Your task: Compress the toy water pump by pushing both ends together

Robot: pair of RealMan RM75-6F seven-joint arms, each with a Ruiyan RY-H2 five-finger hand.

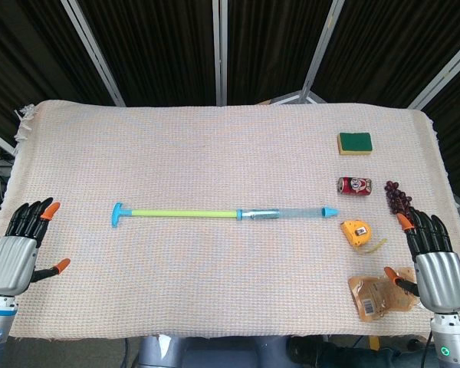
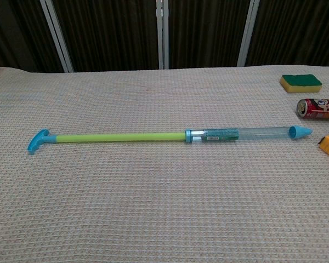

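Fingers spread on both hands, nothing held. Head view: my left hand (image 1: pixel 19 249) sits at the left edge of the table (image 1: pixel 215 307), near the front-left corner, palm down and empty. My right hand (image 1: pixel 433 261) mirrors it at the right edge near the front-right corner, also released, hovering by a crinkly snack packet (image 1: pixel 376 295).

Toy water pump (image 1: pixel 222 214) lies flat mid-table, fully extended, long axis running left-right, roughly parallel to the front edge. Blue T-handle (image 1: pixel 118 215) points at the left edge, blue nozzle tip (image 1: pixel 330 211) at the right edge. So each hand already faces its own end: left goes to the handle, right to the nozzle. Both are well apart from the pump; the nozzle end looks about as near to the right hand as the handle to the left. Yellow tape measure (image 1: pixel 357 231), soda can (image 1: pixel 353 185), dark beads (image 1: pixel 399 198) and sponge (image 1: pixel 355 142) crowd the right hand's approach; I judge that side tighter.

Chest view: neither hand shows. Pump spans most of the cloth, green rod (image 2: pixel 118 138) out of the clear barrel (image 2: pixel 241 132), nozzle close to the can and tape measure. Push must go straight along the axis, or I expect the rod to skew.
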